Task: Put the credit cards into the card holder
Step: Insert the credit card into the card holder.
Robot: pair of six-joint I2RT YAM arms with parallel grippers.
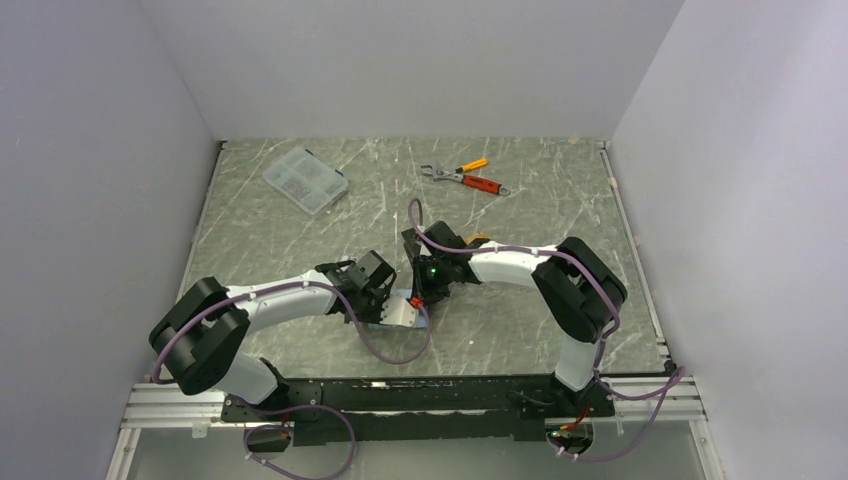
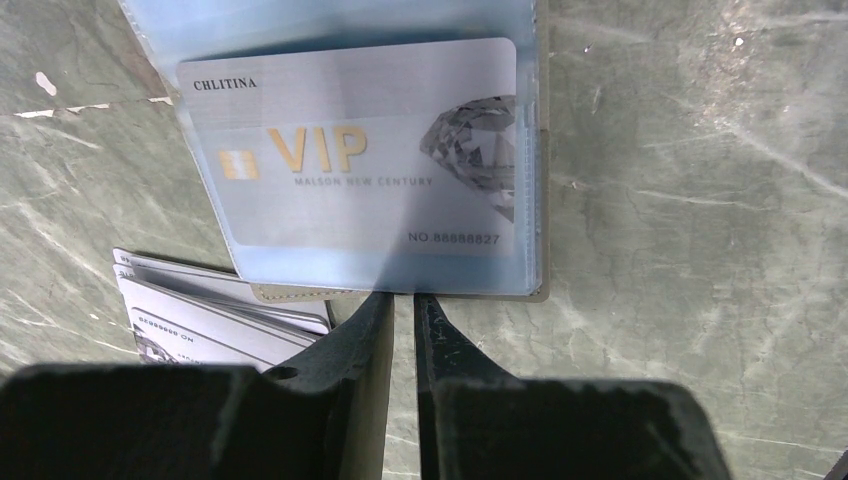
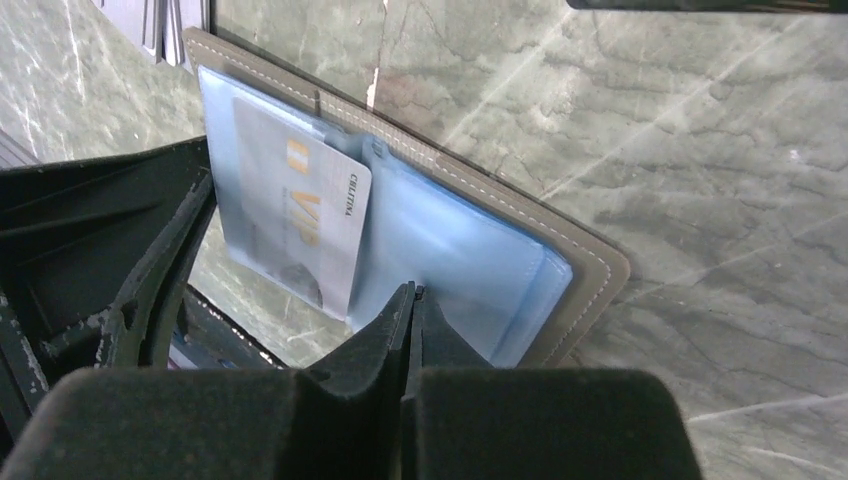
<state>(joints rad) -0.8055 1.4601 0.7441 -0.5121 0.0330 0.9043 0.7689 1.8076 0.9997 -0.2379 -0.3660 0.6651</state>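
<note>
Left wrist gives us the clearest look at the job: a silvery VIP card (image 2: pixel 350 150) sits in a translucent blue pocket of the card holder (image 3: pixel 480 196). Most of its face is veiled by the sleeve, and only the strip along its lettered edge looks uncovered. The holder lies open and flat on the tabletop (image 2: pixel 680 250), between the two arms in the top view. Just beside its near corner, a small stack of the remaining credit cards (image 2: pixel 210 320) rests flat, fanned a little. The left claw (image 2: pixel 404 300) has its fingers a narrow slit apart, and their tips meet the holder's near edge, so we judge it is pinching that edge to steady the holder. The right claw (image 3: pixel 411 292) is pressed together with nothing between its fingers, its tips at the blue lining next to the seated card. We cannot tell whether it touches the sleeve. We read this as the end of one insertion, with one card in and the others not yet placed. The next move calls for the right claw to rise clear, spread, and reach across to the stack. There it must separate one thin card from cards lying flush on a hard surface, probably by sliding it off or catching an edge, while the left grip holds the pocket steady. The orange-handled tools (image 1: pixel 468 180) and the clear compartment box (image 1: pixel 305 180) lie well apart at the far side.
</note>
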